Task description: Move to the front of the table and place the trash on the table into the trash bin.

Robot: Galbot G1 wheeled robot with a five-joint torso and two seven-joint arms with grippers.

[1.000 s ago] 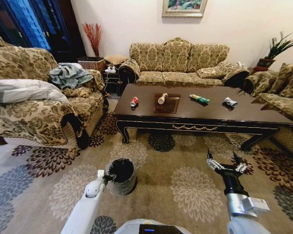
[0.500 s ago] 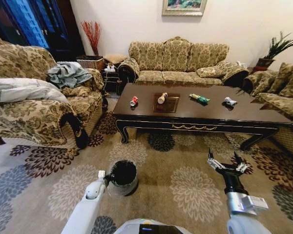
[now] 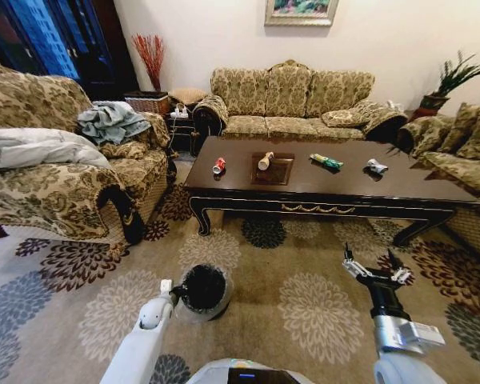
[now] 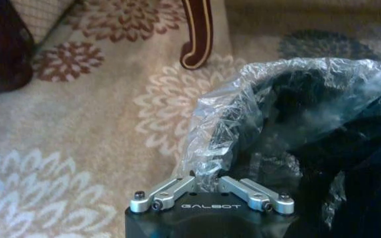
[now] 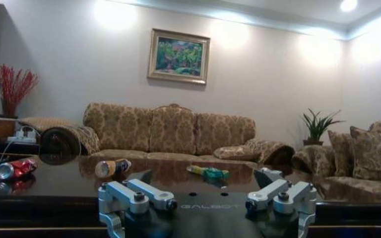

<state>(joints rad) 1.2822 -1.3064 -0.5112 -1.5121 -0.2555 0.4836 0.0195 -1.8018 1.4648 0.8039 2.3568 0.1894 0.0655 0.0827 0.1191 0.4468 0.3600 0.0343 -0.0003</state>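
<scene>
Two grippers in play. Left gripper (image 4: 210,191) clenched on the liner rim of the trash bin (image 3: 203,290), holding the bin low on the carpet, short of the table's front edge. Right gripper (image 3: 377,274) released, jaws spread, empty, held out toward the table (image 3: 320,188).

Four trash items untouched on the table top: red can (image 3: 219,166) near the left end, tan bottle (image 3: 265,162) on the centre panel, green-yellow packet (image 3: 326,162) right of centre, silver-white wrapper (image 3: 376,166) toward the right end.

Judgement: approach phase. Close squarely on the front edge, bin kept upright and clear of the carved leg (image 4: 197,34); the liner grip looks thin.

Surroundings: armchair (image 3: 56,184) flanks the left end, sofa (image 3: 292,104) behind the far edge. Carpet ahead open.
</scene>
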